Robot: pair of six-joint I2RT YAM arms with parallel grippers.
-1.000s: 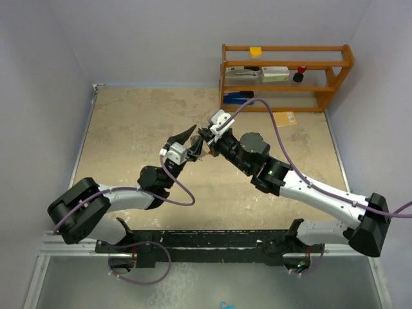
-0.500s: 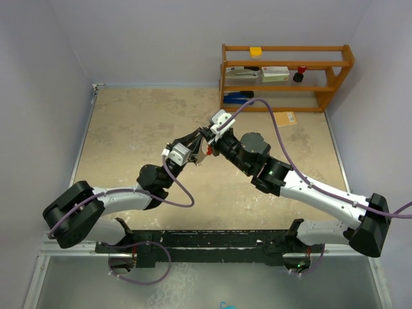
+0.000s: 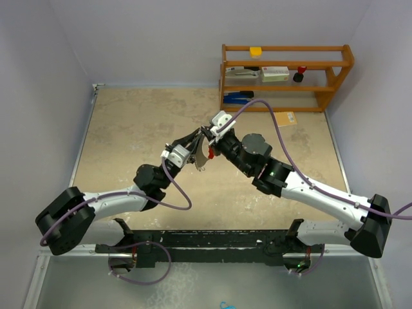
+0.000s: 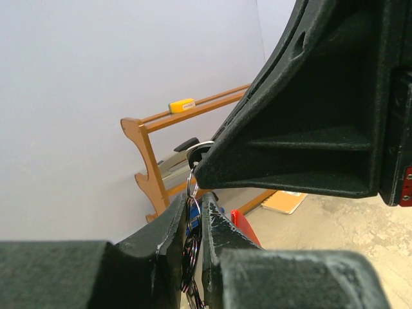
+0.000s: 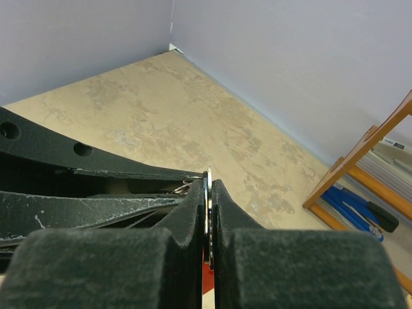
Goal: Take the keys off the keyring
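Grip arrangement: both hands meet in mid-air over the middle of the worktop (image 3: 129, 129), clear of its surface, so the work is done between them rather than against the top.

Right hand (image 5: 208, 193): clenched on the keyring (image 5: 207, 225). A thin silver edge stands pinched between the two fingers, with a red part showing just below. Judged purpose: to anchor the ring against a pull.

Left hand (image 4: 195, 215): fingers drawn nearly together on a small dark cluster, taken to be the keys (image 4: 192, 225). It hangs from a fine wire loop (image 4: 190, 183) that runs up to the right hand's fingertip. Judged purpose: to draw the keys away from the anchored ring. They are not yet free.

Count: two arms; two hands, both engaged; one keyring; one wire loop visible. The number of keys cannot be told, as the fingers hide most of the cluster. One wooden rack (image 3: 286, 77) stands at the far right, well apart from the work.
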